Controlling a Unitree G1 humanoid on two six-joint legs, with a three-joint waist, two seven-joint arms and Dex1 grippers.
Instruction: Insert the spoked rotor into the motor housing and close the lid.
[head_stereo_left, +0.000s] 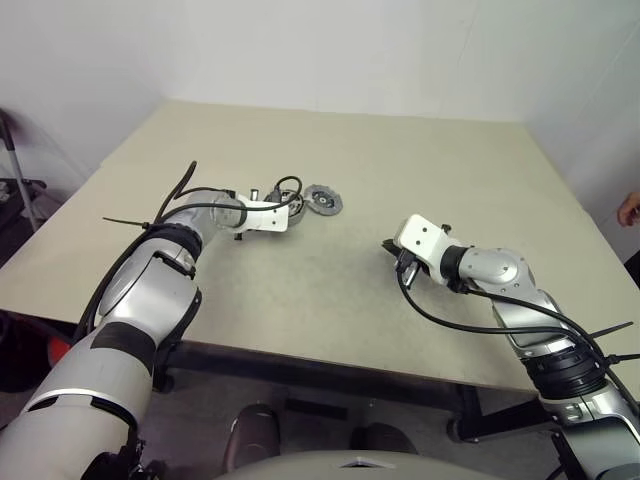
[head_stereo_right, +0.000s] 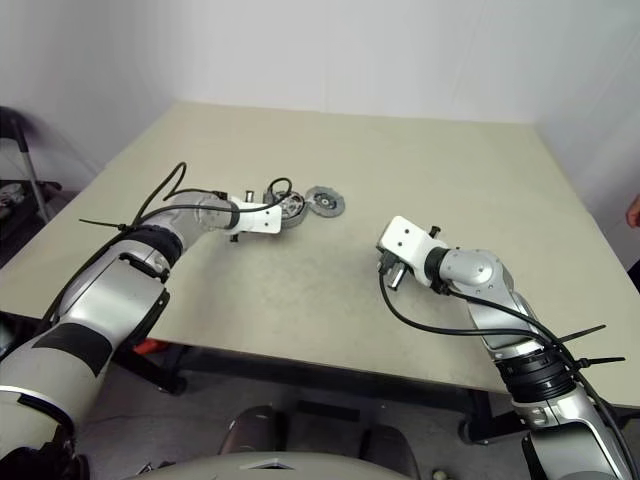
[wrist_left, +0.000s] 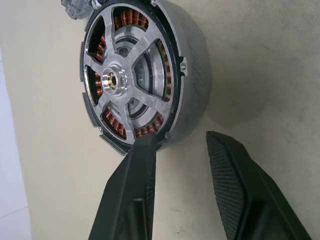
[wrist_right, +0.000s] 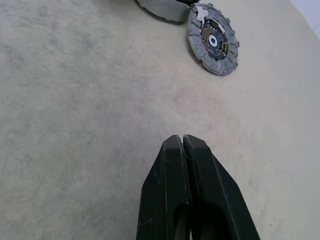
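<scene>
The motor housing (wrist_left: 190, 65) lies on the table (head_stereo_left: 330, 290), a round silver-walled ring with copper windings behind a spoked grey face. My left gripper (wrist_left: 180, 137) is open at its near rim: one fingertip (wrist_left: 145, 145) touches the face's edge, the other (wrist_left: 225, 150) is beside the wall, over bare table. Just right of the housing lies the lid, a notched dark-grey disc (wrist_right: 213, 40) with a pale hub. My right gripper (wrist_right: 182, 142) is shut and empty, low over the table, well short of the lid. The lid is off the housing.
The beige table has a dark front edge (head_stereo_left: 330, 365) near me, and white walls stand behind it. Black cables (head_stereo_left: 285, 185) loop off my left wrist beside the housing. A person's hand (head_stereo_left: 628, 208) shows at the far right edge.
</scene>
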